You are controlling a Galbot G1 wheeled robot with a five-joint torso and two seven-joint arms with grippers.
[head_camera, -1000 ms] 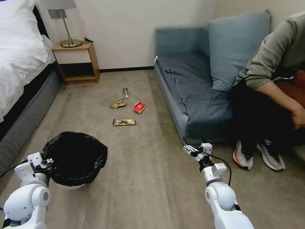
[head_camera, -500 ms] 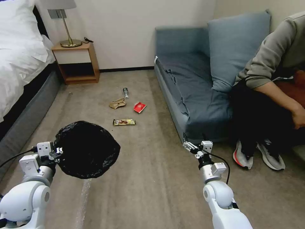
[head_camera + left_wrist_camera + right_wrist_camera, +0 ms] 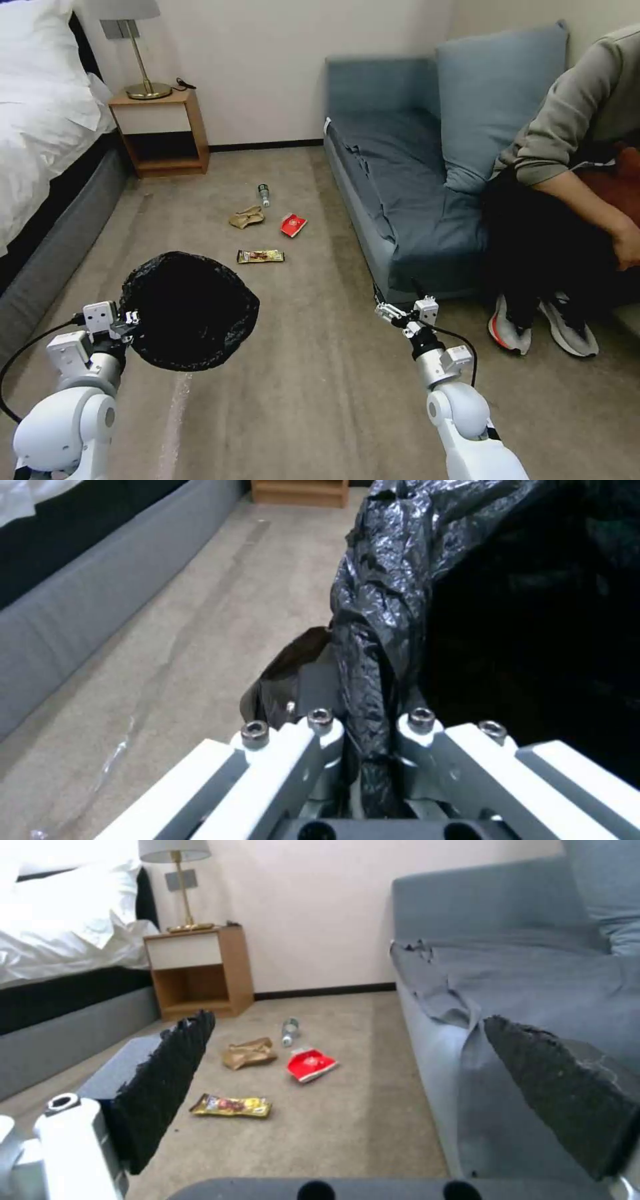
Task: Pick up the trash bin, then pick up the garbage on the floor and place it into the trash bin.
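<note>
My left gripper (image 3: 131, 319) is shut on the rim of the trash bin (image 3: 190, 310), which hangs above the carpet at the lower left with its black bag lining facing me. Up close, the crinkled bag over the trash bin (image 3: 467, 580) rim is pinched between the left gripper's (image 3: 370, 730) jaws. The garbage lies on the floor ahead: a gold-brown wrapper (image 3: 261, 256), a red-and-white packet (image 3: 293, 225), a tan paper bag (image 3: 246, 217) and a small bottle (image 3: 265, 195). My right gripper (image 3: 395, 314) stands open and empty near the sofa's front corner. Between its pads (image 3: 167, 1075) I see the wrapper (image 3: 231, 1105), packet (image 3: 311, 1065), paper bag (image 3: 249, 1053) and bottle (image 3: 290, 1031).
A bed (image 3: 40, 147) runs along the left, with a wooden nightstand (image 3: 160, 130) and a lamp at the back. A blue sofa (image 3: 400, 180) lines the right; a person sits on it with feet (image 3: 540, 330) on the floor near my right arm.
The trash bin has come up off the floor and tipped its opening toward me as the left gripper rose and moved inward. The right gripper has shifted slightly left.
</note>
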